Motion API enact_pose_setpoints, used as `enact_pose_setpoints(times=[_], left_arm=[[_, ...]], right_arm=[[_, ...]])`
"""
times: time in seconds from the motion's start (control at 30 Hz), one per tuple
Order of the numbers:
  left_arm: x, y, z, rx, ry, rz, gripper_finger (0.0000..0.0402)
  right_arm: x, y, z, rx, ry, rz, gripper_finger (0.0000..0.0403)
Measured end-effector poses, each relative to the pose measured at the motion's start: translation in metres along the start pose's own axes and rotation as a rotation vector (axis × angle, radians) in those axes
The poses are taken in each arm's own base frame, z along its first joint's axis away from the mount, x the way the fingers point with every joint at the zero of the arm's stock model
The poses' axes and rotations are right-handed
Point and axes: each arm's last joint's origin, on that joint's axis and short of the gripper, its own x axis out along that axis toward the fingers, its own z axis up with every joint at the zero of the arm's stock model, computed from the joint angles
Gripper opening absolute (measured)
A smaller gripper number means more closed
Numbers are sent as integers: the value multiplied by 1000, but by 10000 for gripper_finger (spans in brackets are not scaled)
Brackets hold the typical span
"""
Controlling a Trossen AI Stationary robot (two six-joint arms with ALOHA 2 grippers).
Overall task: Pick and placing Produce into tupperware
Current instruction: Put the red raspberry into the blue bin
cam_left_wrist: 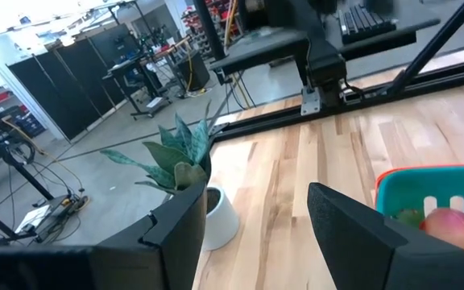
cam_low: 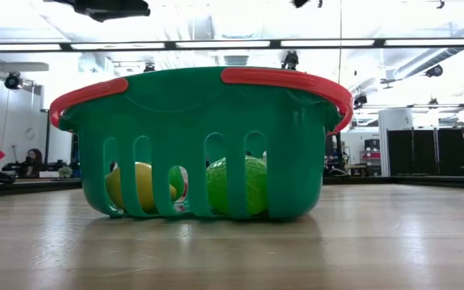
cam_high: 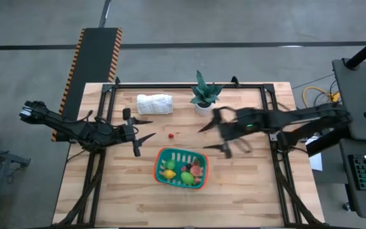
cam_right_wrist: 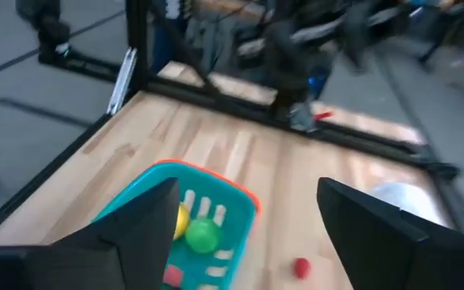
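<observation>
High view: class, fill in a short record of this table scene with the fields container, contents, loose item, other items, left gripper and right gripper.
container: teal slotted basket with orange-red rim, near the table's middle
contents: several small toy fruits and vegetables, yellow, green, red and pinkish
loose item: small red toy piece on the wooden table, outside the basket
other items: rolled white cloth; potted green plant in a white pot
left gripper: open, empty, left of the basket
right gripper: open, empty, right of the red piece
</observation>
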Motion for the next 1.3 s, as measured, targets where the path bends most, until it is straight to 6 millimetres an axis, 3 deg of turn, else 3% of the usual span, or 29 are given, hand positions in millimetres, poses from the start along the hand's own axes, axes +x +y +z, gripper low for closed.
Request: enact_pose_setpoints(times=[0.17, 0.33, 0.7, 0.97, 1.17, 1.3], left_arm=[[1, -4, -10, 20, 24, -6, 203], [2, -5, -12, 22, 24, -4, 203], [2, -5, -12, -59, 25, -2, 203], [2, -4, -13, -59, 26, 0, 203], [2, -4, -13, -59, 28, 14, 203], [2, -4, -13, -59, 29, 14, 203]], right_arm=[[-55, 5, -21, 7, -56, -134, 265], [-85, 15, -57, 69, -117, -155, 253], [-107, 30, -116, 128, -383, -162, 236], [-111, 34, -155, 85, -364, -279, 226], [-116, 27, -154, 77, -366, -369, 213], [-124, 26, -149, 81, -368, -389, 179]])
